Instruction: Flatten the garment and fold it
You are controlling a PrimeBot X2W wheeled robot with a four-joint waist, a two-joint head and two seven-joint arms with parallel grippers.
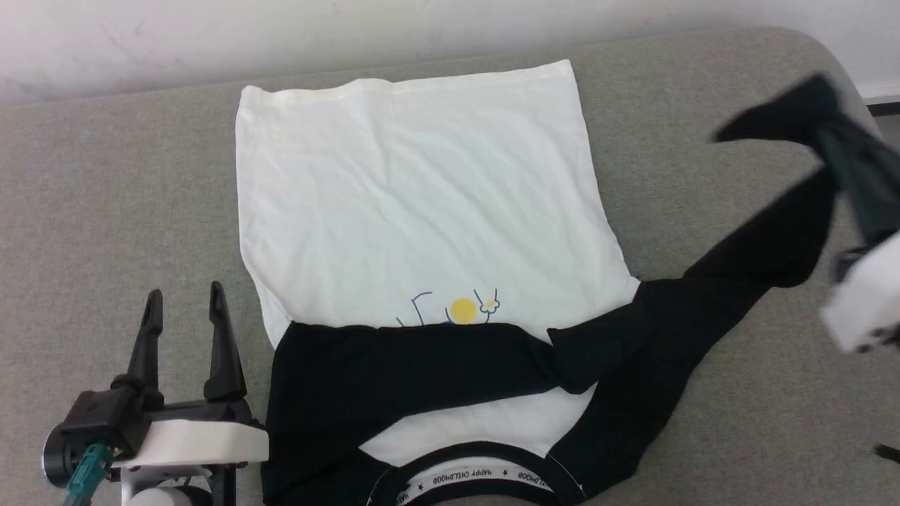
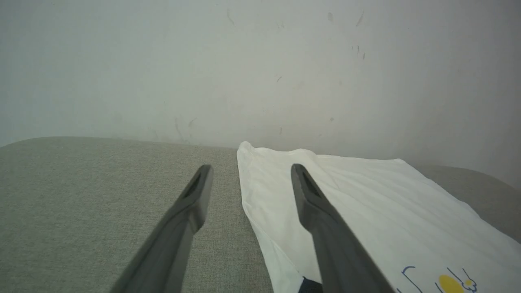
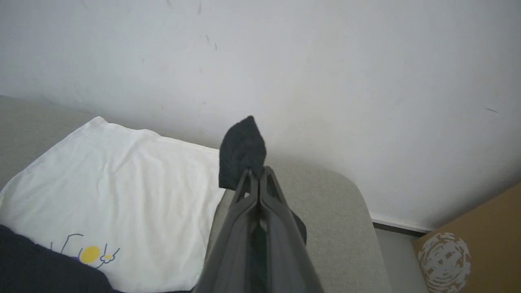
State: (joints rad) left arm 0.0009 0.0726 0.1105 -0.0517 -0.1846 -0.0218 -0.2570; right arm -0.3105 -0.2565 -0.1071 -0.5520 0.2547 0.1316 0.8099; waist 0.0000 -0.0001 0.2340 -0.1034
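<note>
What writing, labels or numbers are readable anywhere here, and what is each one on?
"HAPPY CHILDHOOD": on the white neck tape of the T-shirt, repeated along it.
Chest drawing: a yellow dot and blue lines, no letters.
Pale round mark on the brown box: too blurred to read.
No numbers or other words are legible.

Grey fabric top (image 1: 105, 176), white/blk tee (image 1: 422, 197) on it

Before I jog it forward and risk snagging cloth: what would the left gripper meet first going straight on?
Probably the white wall behind the grey cushion; the open left gripper points just over the far left corner of the garment, though its height is unclear.
</note>
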